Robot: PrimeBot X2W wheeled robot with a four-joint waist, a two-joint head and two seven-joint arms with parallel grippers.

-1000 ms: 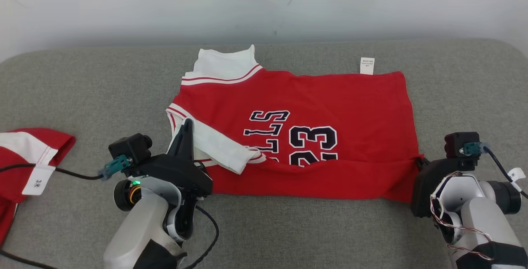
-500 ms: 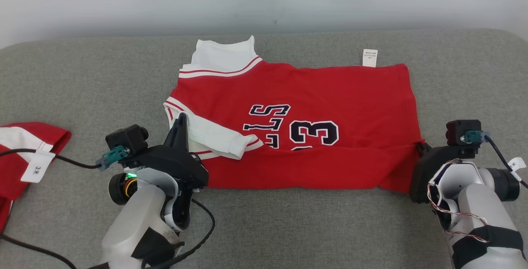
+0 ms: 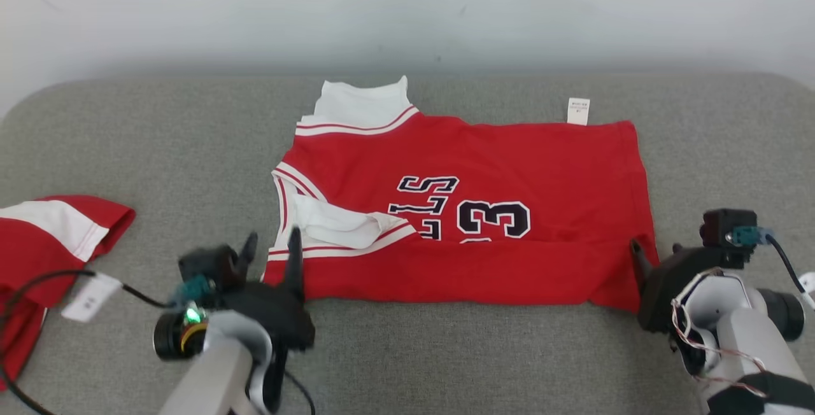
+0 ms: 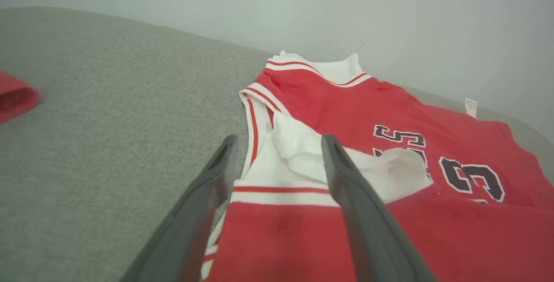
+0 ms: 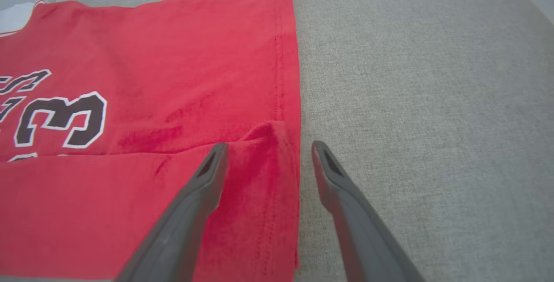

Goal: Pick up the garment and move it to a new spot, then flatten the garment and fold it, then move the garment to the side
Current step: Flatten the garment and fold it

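Garment [image 3: 471, 211] lies flat across the middle of the grey cushion [image 3: 127, 135], with its near strip folded up over the front, so you've basically got the first fold down. Second red piece [image 3: 51, 230] is off at the cushion's left end, so just ignore it. Left gripper [image 4: 279, 139] and right gripper [image 5: 269, 145] were both clamped on that fold a second ago. Now they're spread wide and empty toward the cushion's near side. I'd guess the next fold is up. Container-wise, nothing to report.
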